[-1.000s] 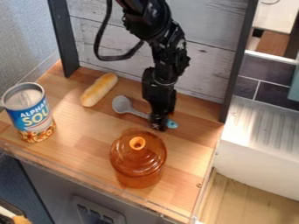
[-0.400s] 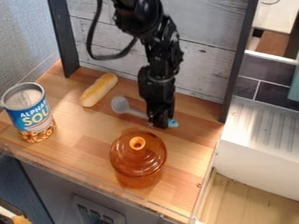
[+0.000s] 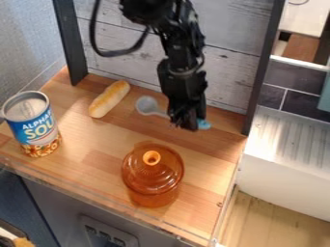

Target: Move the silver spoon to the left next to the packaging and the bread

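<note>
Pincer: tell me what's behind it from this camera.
Behind the pincer runs the spoon: its grey bowl emerges at the picture's left, its blue handle end at the right. The handle's middle is covered, like the wooden counter directly behind.

Wooden tabletop (image 3: 90, 159) beneath can (image 3: 35, 125), bread (image 3: 109, 99), amber vessel (image 3: 153, 177)

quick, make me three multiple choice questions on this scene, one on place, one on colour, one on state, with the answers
1. Where is the gripper?
A. over the bread
B. at the spoon's handle
C. above the can

2. What colour is the end of the handle?
A. red
B. yellow
C. light blue

3. How does the can stand?
A. upright
B. on its side
C. upside down

1: B, the spoon has its bowl clear of the gripper and its handle running to it.
2: C, the light blue end shows beside the gripper.
3: A, its rim faces up.
</note>
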You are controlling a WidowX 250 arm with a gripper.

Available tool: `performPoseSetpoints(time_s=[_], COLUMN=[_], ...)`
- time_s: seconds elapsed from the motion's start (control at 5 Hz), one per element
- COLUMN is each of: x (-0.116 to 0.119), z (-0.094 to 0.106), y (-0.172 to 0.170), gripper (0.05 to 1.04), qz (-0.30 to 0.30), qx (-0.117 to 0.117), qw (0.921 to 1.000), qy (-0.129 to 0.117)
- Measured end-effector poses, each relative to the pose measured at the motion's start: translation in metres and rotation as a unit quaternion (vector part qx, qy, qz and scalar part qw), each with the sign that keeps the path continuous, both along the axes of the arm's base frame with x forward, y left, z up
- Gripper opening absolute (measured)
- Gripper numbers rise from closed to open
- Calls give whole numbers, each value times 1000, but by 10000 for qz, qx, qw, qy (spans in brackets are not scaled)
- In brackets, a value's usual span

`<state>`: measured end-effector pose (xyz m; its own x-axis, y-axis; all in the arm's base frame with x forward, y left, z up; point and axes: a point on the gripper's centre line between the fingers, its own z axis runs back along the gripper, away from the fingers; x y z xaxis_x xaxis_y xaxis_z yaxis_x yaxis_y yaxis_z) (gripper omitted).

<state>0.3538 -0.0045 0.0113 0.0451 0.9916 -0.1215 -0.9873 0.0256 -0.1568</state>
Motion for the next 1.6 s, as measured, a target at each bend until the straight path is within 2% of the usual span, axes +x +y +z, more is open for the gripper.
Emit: performPoseSetpoints(time_s=[0.2,0.4,0.6,1.0,1.2,1.6], x=[4,15,18,26,28,29], z=[6,19,17,2,-12,-22], y=[9,24,32,56,65,89], gripper=[325,325,325,325,325,325], qz=[114,211,290,631,772,1090], qx=[-385,-910,-1077,-1004,-948,-835], qw=[9991,9951,9934,9929,9925,9905], qy=[-99,-319,-262,-135,11,85])
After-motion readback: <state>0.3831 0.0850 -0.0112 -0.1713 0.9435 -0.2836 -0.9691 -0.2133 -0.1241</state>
